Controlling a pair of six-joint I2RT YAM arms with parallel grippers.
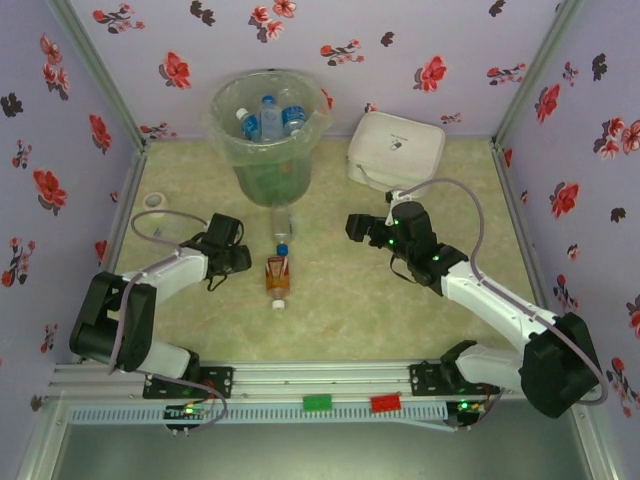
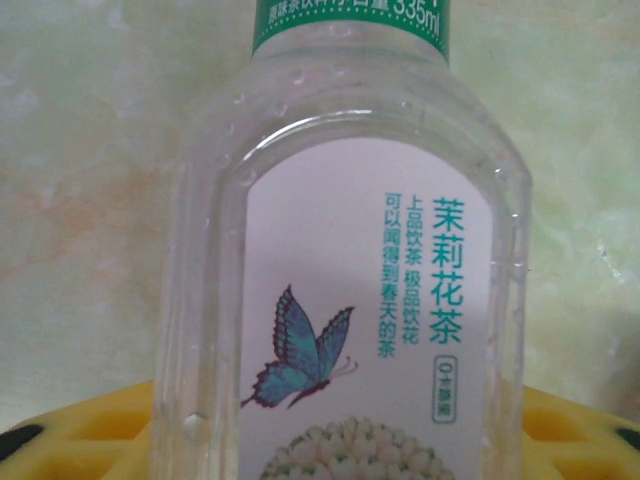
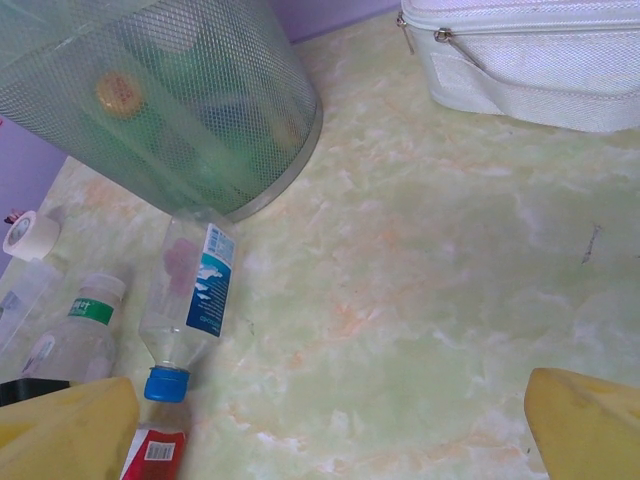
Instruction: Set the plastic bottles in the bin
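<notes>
Left tool [image 1: 243, 262]: straddles clear plastic bottle with white butterfly label [image 2: 340, 300]; grip cannot be told.
Right tool [image 1: 352, 227]: released, empty.

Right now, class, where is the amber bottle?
Top view: the amber bottle lies mid-table, right of the left gripper, with the blue-capped bottle between it and the bin.

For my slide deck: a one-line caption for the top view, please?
Left arm and right arm flank loose bottles lying before the part-filled bin.
</notes>
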